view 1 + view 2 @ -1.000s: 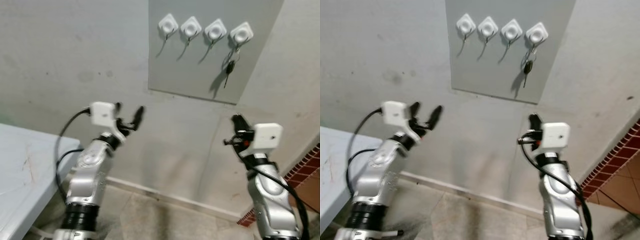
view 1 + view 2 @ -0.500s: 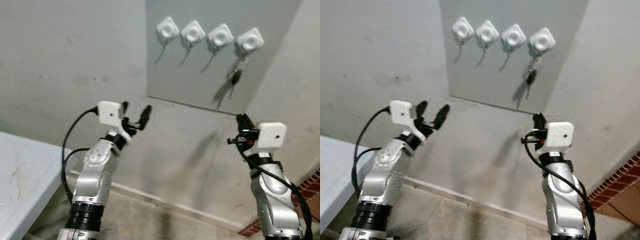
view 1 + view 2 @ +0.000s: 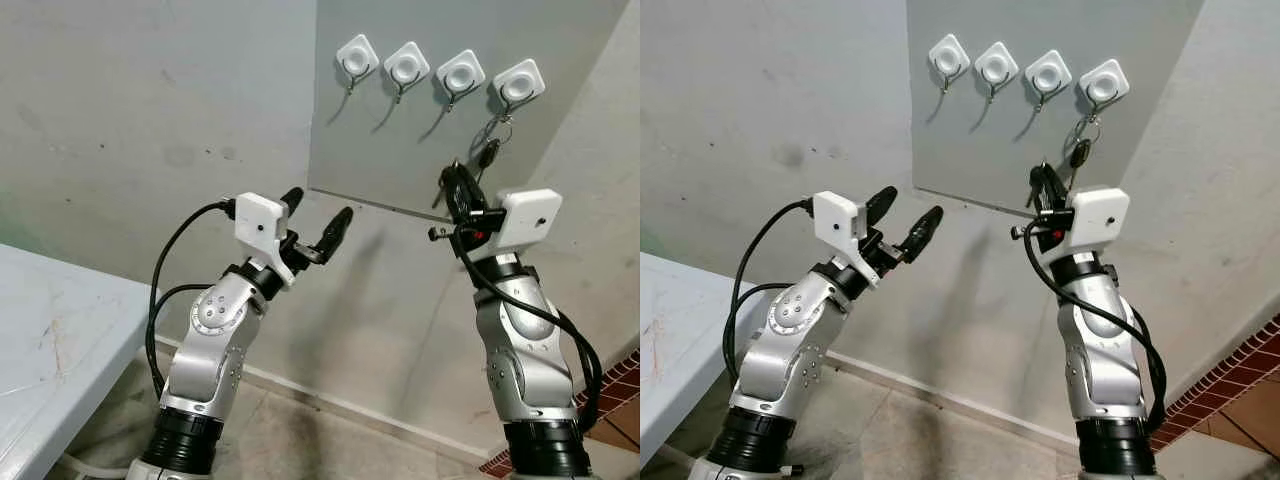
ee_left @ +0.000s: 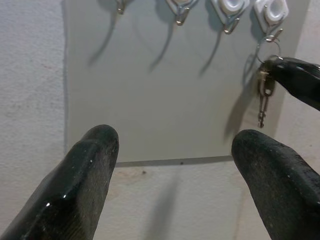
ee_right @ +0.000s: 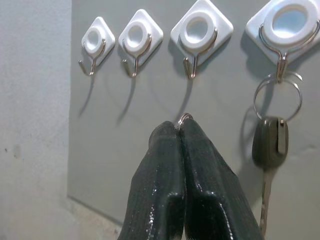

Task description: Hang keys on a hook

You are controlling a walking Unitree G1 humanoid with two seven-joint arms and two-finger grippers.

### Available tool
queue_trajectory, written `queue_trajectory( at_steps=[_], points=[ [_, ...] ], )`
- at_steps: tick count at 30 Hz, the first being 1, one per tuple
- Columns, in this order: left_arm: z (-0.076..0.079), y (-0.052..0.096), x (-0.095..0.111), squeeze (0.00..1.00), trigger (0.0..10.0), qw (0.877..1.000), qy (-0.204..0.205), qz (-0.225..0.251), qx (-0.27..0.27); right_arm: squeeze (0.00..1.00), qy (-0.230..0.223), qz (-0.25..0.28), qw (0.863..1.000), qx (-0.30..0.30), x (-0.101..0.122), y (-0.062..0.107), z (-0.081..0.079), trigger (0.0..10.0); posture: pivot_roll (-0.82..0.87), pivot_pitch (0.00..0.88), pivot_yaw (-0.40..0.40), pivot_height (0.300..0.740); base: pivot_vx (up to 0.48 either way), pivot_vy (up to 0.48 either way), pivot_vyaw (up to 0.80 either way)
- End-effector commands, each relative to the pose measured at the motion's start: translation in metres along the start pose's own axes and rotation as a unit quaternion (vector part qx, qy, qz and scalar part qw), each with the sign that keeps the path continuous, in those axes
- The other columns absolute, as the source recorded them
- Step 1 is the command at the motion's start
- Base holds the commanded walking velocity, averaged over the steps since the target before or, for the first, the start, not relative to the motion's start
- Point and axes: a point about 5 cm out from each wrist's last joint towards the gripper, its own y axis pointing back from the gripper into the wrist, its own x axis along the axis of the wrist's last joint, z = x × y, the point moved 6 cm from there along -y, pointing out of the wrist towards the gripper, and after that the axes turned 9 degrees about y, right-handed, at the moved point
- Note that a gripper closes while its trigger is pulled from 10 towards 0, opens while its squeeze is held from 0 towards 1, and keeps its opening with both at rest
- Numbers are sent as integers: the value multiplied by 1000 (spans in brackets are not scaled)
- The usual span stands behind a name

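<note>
Right claw (image 5: pixel 181 131) pinching a small key ring (image 5: pixel 183 118), hovering below the third hook (image 5: pixel 192 67); another key (image 5: pixel 270 142) already hanging rightmost. Left claw (image 3: pixel 315 215) gaping idle. Risking the ring missing, slipping, or bumping the neighbouring key.

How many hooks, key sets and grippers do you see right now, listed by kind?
Hooks on the grey panel: 4
Key sets hanging, on the rightmost hook: 1
Grippers: 2, left gripper open, right gripper shut on a small metal ring
Total: 7
</note>
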Motion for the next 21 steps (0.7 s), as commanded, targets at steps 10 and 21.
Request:
queue_trajectory(
  at_steps=[10,21],
  points=[
    [11,-14,14,0,10000,999,-17,8,-32,0,-1,28,1000,-5,11,-23,8,10000,-31,0,-11,740,0,0,0],
    [14,-21,20,0,10000,999,-18,12,-42,0,4,45,999,-15,18,-39,14,10000,-32,0,-6,740,0,0,0]
  ],
)
